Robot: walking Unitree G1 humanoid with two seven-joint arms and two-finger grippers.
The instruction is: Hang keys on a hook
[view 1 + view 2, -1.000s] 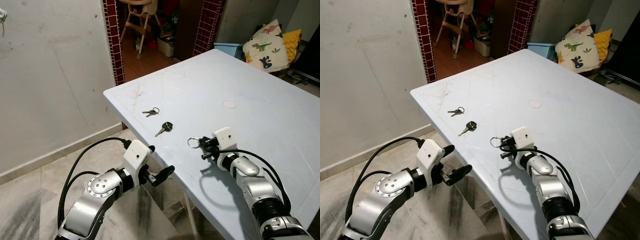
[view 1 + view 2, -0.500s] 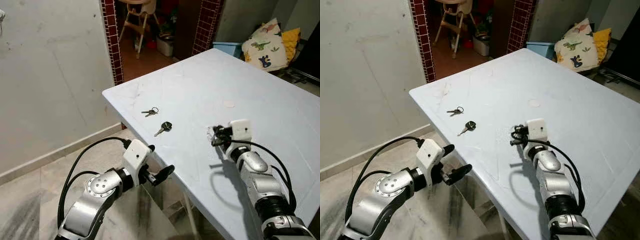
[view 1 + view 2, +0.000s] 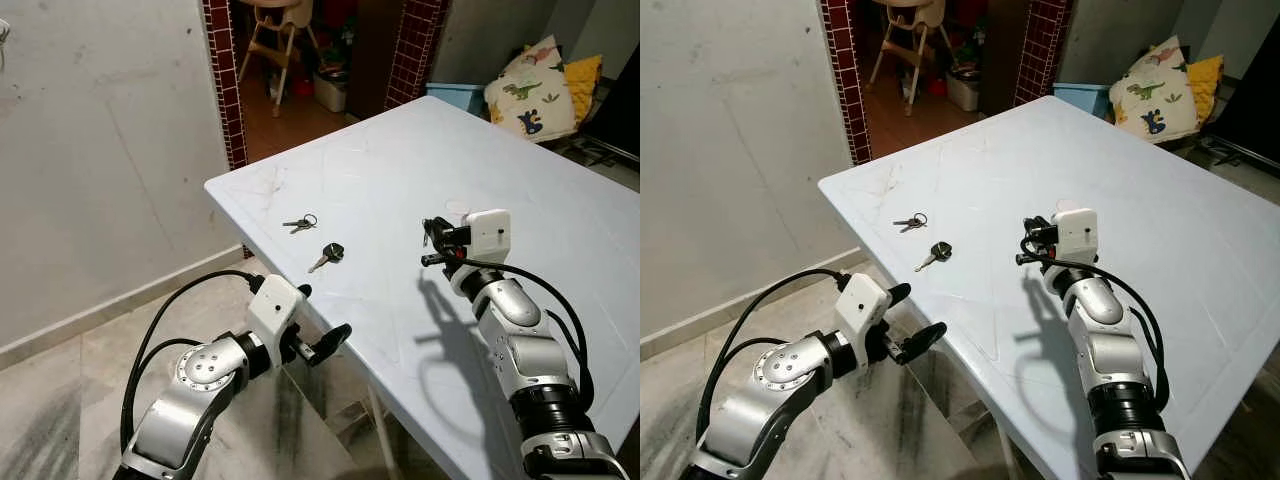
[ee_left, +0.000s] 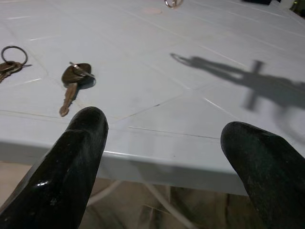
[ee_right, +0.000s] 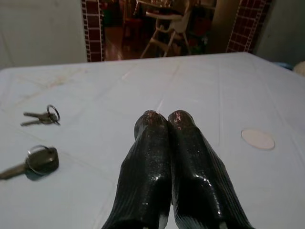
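Observation:
My right gripper (image 3: 430, 246) is raised a little above the white table (image 3: 560, 200), its fingers (image 5: 164, 157) pressed shut. A small metal key ring (image 4: 173, 3) hangs at their tips, and its shadow falls on the tabletop. Two other sets lie on the table near the left corner: a pair of small keys on a ring (image 3: 301, 223) and a black-headed key (image 3: 329, 254). My left gripper (image 3: 322, 342) is open and sits low, just off the table's front edge, holding nothing.
A grey wall stands to the left, with a small white fitting (image 3: 4, 30) at the picture's upper left edge. Beyond the table's corner a doorway holds a high chair (image 3: 276, 30). Cushions (image 3: 535, 90) lie at the far right. A round white mark (image 5: 258, 139) is on the table.
My right gripper has risen off the tabletop and swung right and farther back, taking along the key ring that lay by its fingertips. The left arm has barely moved.

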